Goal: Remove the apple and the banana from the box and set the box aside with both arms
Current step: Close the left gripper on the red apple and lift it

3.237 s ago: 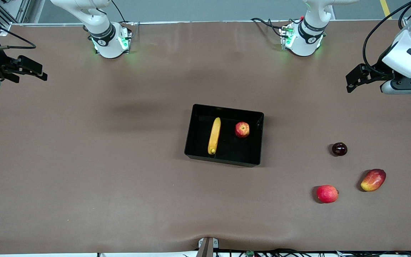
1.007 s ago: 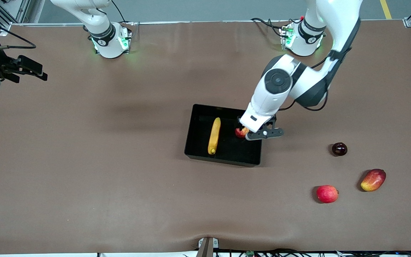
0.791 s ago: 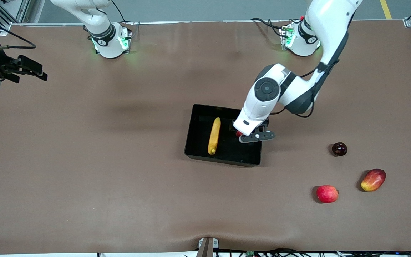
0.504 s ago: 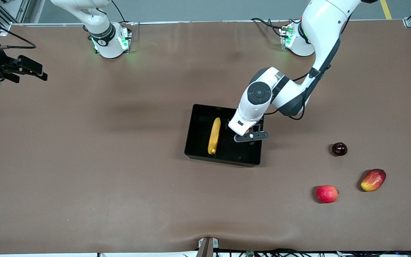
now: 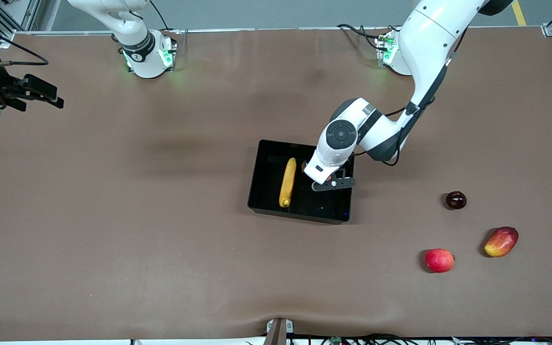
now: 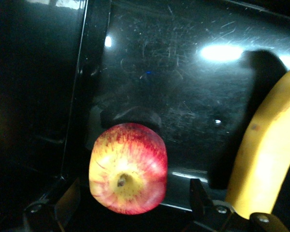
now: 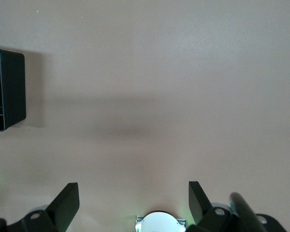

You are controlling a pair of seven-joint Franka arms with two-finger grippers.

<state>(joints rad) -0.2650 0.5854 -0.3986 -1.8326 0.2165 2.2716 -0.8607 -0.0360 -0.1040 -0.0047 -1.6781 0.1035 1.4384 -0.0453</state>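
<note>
Left wrist view: left tool [image 6: 128, 205], fingers apart, straddles the small round red-yellow apple [image 6: 128, 167] inside the glossy black rectangular plastic tray [image 5: 266, 187], beside the long yellow banana [image 5: 287, 182]. Right tool [image 7: 130, 203] waits, spread, over bare table [image 5: 161, 239].

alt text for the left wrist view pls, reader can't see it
Close view from above of a red and yellow apple lying on the scratched floor of a glossy black tray, centred between the open fingers of the left gripper. Part of a yellow banana lies beside it in the same tray.
</note>
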